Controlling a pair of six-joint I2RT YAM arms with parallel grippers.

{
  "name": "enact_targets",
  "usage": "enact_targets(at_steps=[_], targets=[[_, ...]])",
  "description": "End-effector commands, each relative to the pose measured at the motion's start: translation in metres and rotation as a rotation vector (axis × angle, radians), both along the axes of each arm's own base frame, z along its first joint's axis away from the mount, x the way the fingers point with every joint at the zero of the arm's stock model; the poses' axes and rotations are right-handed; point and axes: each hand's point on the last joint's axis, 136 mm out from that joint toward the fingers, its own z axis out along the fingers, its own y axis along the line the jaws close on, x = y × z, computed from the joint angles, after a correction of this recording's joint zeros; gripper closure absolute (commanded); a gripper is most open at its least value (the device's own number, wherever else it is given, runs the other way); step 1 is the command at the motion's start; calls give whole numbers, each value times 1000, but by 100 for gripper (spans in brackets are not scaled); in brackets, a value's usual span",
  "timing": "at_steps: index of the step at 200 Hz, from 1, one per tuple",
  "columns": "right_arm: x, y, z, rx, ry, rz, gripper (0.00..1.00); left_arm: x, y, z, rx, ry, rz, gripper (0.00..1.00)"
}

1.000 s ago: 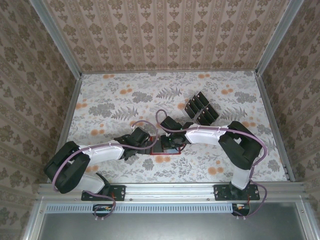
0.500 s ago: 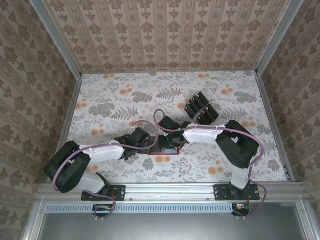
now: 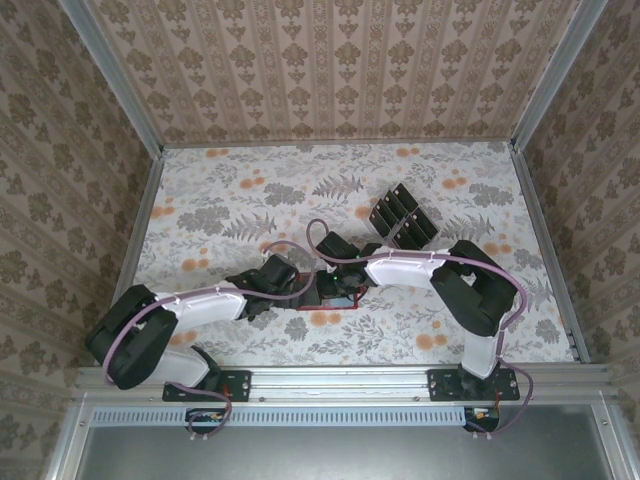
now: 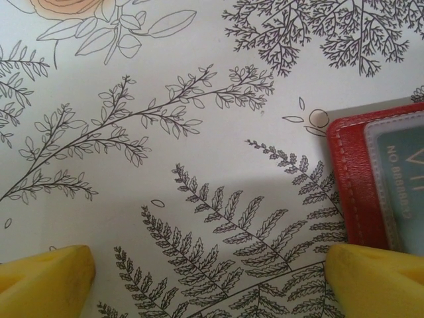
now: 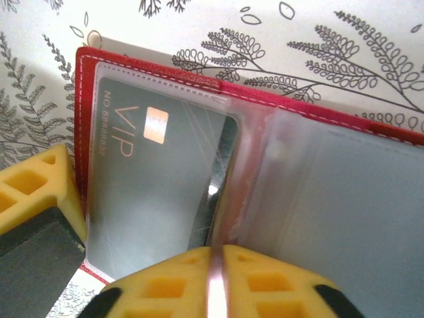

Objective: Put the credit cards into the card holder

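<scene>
Red wallet (image 5: 81, 132) lies open and flat on flowered table (image 3: 230, 190), mid-table between both arms. One black card (image 5: 152, 199), marked VIP, sits in clear sleeve (image 5: 331, 199) on its left page. Other cards (image 3: 403, 222) clustered farther back, right of centre, well apart from wallet. Right gripper (image 5: 215, 281) low over wallet's fold, fingers nearly together, thin pale edge between them; gripped or let go, cannot tell. Left gripper (image 4: 209, 278) spread wide, holding nothing, one fingertip (image 4: 371, 278) just beside wallet's corner.
</scene>
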Motion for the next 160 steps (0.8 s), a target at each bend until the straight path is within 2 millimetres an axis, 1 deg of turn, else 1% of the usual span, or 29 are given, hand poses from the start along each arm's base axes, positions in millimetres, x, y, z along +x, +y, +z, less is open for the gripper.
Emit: enact_targets(at_steps=[1,21,33,62,86,108,130,160], targets=[[1,4,35,49,-59,24,74,0,1,6,-21,-4,-21,0],[4,-6,50,39,-98,14,63,2,8,18,-21,-30,-1,0],[7,-14,54,22,-116,5,55,3,13,25,-24,-46,12,0],[18,-35,53,-13,-121,-20,45,3,23,38,-26,-74,41,0],[25,-46,43,-37,-105,-27,42,2,28,44,-41,-86,59,0],[28,-48,33,-64,-89,-17,41,1,27,46,-65,-86,68,0],[28,-47,24,-76,-74,-9,41,0,24,43,-88,-70,69,0],[26,-47,18,-78,-64,-6,41,-1,20,36,-103,-46,73,0]])
